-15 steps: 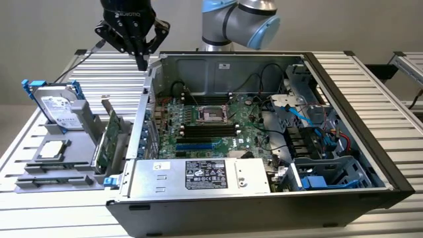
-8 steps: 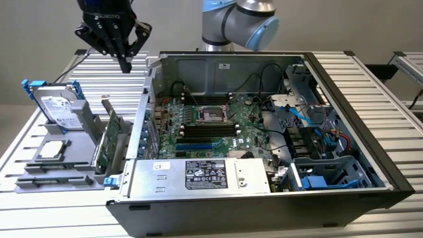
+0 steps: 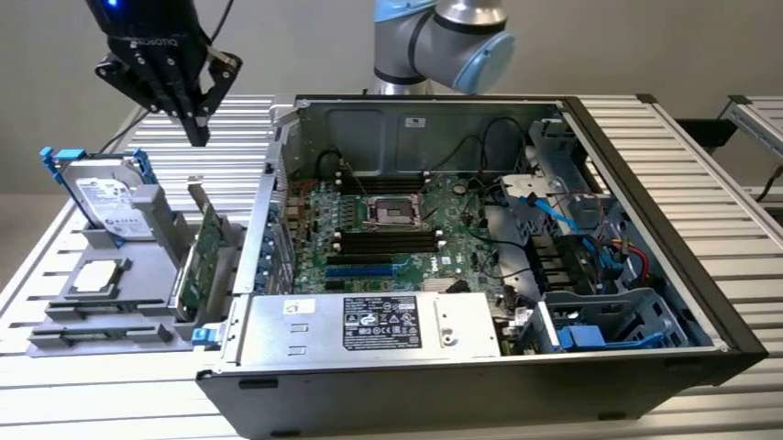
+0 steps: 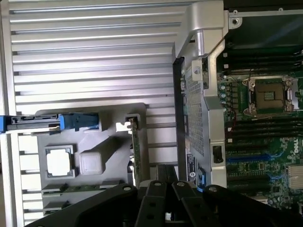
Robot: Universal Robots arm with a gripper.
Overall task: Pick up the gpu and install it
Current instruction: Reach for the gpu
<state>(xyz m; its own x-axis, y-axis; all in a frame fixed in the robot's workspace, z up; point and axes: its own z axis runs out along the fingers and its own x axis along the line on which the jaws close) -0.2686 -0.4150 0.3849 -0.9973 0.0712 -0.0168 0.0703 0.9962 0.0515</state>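
The gpu [image 3: 200,259] stands on edge in a grey parts holder [image 3: 116,316] beside the open computer case [image 3: 490,367], its green board facing the case. In the wrist view the gpu [image 4: 136,156] appears edge-on, with its silver end bracket at one end. My gripper [image 3: 197,137] hangs in the air above the holder, well above the card and a little to the case side of it, fingers pointing down and shut on nothing. The wrist view has the shut fingertips [image 4: 165,172] in the foreground, high above the card. The motherboard [image 3: 391,234] lies exposed, with blue expansion slots [image 3: 361,271].
A silver hard drive [image 3: 108,197] in a blue frame stands upright in the holder at the exterior view's left. A small square processor chip [image 3: 98,275] lies flat in front of it. The case's metal wall [image 3: 259,229] rises right next to the card. Cables and drive bays fill the case's right side.
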